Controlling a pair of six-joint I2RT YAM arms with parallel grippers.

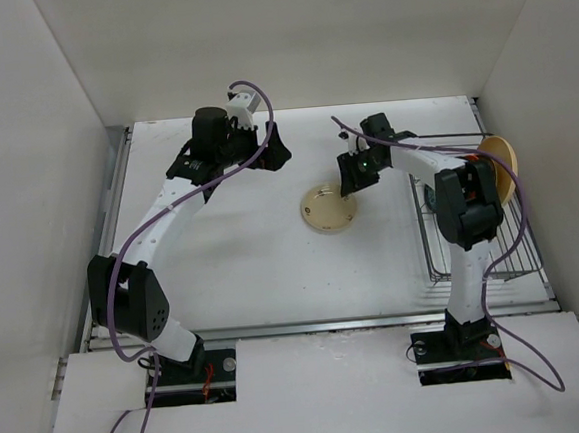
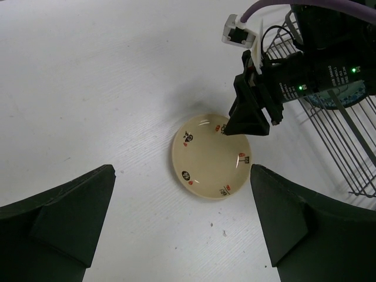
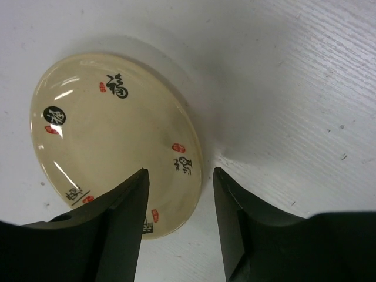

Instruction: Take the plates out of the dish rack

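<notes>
Nearest us, right claw (image 3: 179, 176) gapes empty astride the rim of the cream plate (image 3: 111, 135); left claw (image 2: 182, 169) wide, empty; arm (image 1: 466, 208) hides much of the rack (image 1: 519, 259).

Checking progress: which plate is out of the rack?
The cream plate, lying flat on the table; the tan plate stands on edge in the dish rack.

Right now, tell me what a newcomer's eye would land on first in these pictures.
The cream plate with small marks lies flat on the white table, the right gripper open astride its rim. At the far right, a larger tan plate stands on edge in the wire dish rack. The left gripper hovers open, left of the cream plate.
</notes>
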